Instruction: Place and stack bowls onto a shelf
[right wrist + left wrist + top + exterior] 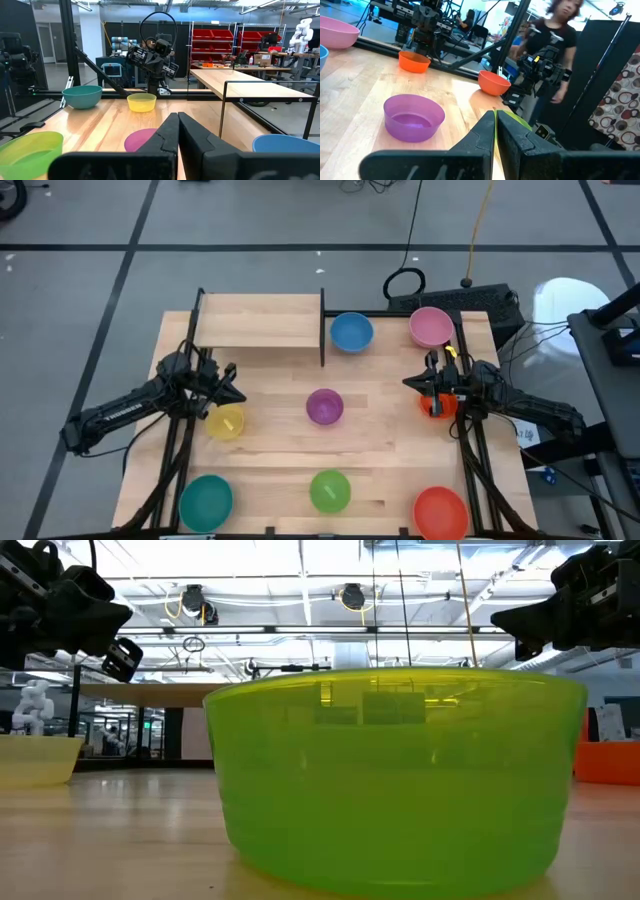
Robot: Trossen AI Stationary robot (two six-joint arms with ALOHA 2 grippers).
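Eight bowls rest base-down on the tabletop: blue point(351, 332) and pink point(431, 326) at the far side, purple point(324, 406) in the middle, yellow point(226, 421) at the left, orange point(438, 402) at the right, and teal point(206, 500), green point(330, 490) and red point(440, 512) along the near edge. The wooden shelf point(260, 320) stands at the far left with nothing on it. My left gripper point(238, 393) is shut and empty above the yellow bowl's far side. My right gripper point(405, 383) is shut and empty beside the orange bowl, pointing toward the table's middle.
The shelf's thin black posts point(322, 328) stand next to the blue bowl. Bare tabletop point(390, 430) lies between the purple and orange bowls. A person point(560, 30) stands beyond the table's right side. The green bowl point(400, 775) fills the low view.
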